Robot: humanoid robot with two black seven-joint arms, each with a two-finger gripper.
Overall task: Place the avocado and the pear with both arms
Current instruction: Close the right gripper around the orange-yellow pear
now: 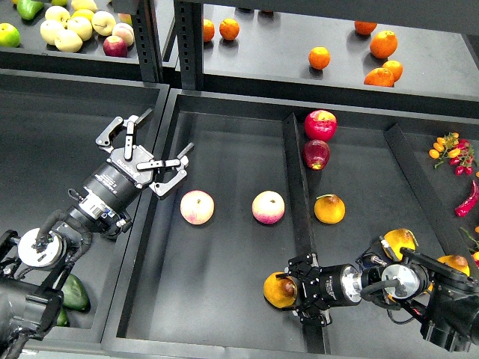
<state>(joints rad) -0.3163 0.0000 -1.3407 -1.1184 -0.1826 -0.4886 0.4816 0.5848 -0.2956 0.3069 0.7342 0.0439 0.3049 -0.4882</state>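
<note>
Pear (pixel 278 290): smooth yellow-orange skin, dull sheen, dark brown-red blotch. Avocado (pixel 74 292): dark green, matt rind. Pink-yellow fruits (pixel 197 206): smooth, softly satin. Red apples (pixel 319 124): glossy, waxy, bright highlights. Oranges (pixel 383 43): finely dimpled, low gloss. Red chilli (pixel 467 200): slick, shiny. Bin tray (pixel 224 157): matt black, smooth, looks like plastic or coated sheet. Shelf posts (pixel 191 45): dark painted metal, semi-matt. Left hand (pixel 147 146): shiny silver-grey metal fingers with small black parts. Right hand (pixel 305 292): black matt body, polished silver metal joint disc behind.
</note>
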